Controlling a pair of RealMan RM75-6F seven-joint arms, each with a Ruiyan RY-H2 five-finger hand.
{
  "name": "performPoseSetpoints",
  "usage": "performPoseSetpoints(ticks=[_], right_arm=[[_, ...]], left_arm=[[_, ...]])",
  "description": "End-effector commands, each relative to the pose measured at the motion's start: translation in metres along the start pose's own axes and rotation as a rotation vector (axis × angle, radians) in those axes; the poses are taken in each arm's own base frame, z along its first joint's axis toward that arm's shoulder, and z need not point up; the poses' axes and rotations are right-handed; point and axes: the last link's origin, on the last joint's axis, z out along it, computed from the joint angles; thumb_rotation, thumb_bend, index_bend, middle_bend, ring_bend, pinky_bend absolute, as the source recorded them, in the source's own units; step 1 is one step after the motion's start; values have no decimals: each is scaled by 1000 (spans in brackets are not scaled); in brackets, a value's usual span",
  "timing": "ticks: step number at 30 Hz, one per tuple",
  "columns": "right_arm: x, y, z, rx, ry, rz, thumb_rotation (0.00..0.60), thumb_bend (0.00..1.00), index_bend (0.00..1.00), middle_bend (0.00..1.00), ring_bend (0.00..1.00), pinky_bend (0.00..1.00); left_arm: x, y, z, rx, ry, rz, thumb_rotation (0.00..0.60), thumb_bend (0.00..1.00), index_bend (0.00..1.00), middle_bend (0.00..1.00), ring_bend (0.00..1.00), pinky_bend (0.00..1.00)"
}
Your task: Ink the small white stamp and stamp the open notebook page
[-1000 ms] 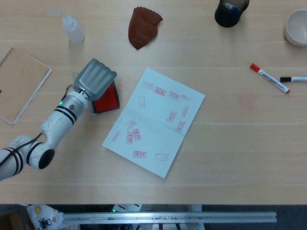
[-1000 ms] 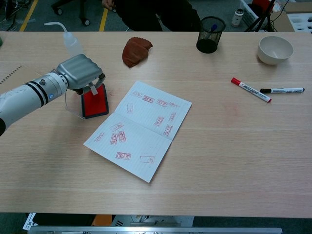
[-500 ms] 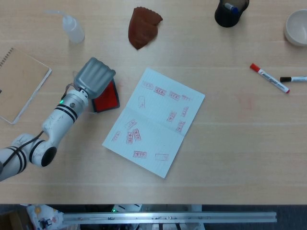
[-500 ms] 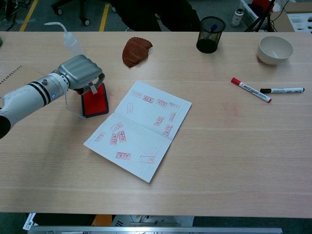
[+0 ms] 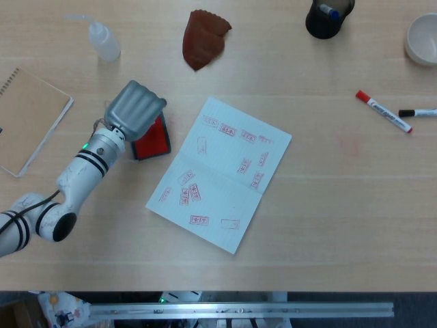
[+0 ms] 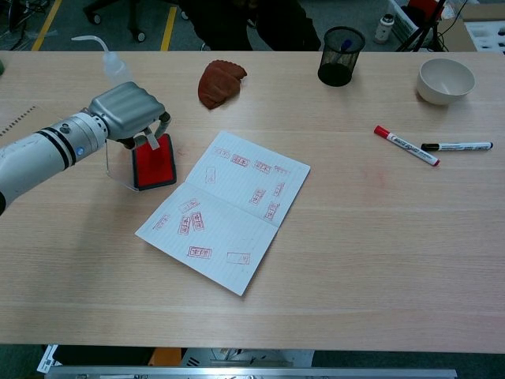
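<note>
Grey metal covers the back of the left hand [image 6: 126, 112], which hangs over the red ink pad [image 6: 154, 165] near the table's left side. In the chest view its fingers are curled down and pinch the small white stamp [image 6: 149, 141] between their tips; the stamp points down and sits just above the pad's upper edge, though whether it touches the red surface cannot be told. From the head view the same hand [image 5: 136, 111] hides the stamp and covers the pad's upper left corner, leaving the rest of the ink pad [image 5: 153, 141] showing. A clear lid [image 6: 118, 170] stands open at the pad's left side.

Just right of the pad lies the open notebook [image 6: 225, 207], turned at a slant on the wooden table [image 6: 355, 260], both pages already marked with many red stamp prints. A brown cloth [image 6: 218, 82] lies beyond the notebook, and a squeeze bottle [image 6: 110, 66] stands beyond the hand. A spiral-bound tan notebook [image 5: 27, 117] rests at the far left edge. Toward the right are a black mesh pen cup [image 6: 340, 56], a white bowl [image 6: 446, 80], a red-capped marker [image 6: 405, 145] and a black-capped marker [image 6: 457, 146], the two markers almost tip to tip. The right hand shows in neither view
</note>
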Motion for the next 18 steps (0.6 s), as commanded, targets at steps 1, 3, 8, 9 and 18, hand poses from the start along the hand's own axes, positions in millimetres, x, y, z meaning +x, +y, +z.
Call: performPoseSetpoints(ticks=[1,3,8,9,18], right_arm=[[-1,0,1,5,-2,3,600,207,340,396,327,388],[-1,0,1,8,-3,5,600,206,340,396,327,387],[-2,2,1,7,-3,9,600,206,340,396,327,388],[-2,3,1,6,-3,10,600,206,340,396,327,388],[1,10,-4,-5,4,14,600,206,340,396,327,388]], left_arm=[[13,4,-13,-26,39,8,600,405,522,1000,996,1000],[16,10,-18,-47,47,15,600,405,522,1000,996,1000],[24,40,-35,-141,69,34,600,405,521,1000,996,1000],[25,47,-38,-158,74,36,600,405,520,1000,996,1000],[36,103,-48,-268,104,41,600,405,520,1000,995,1000]])
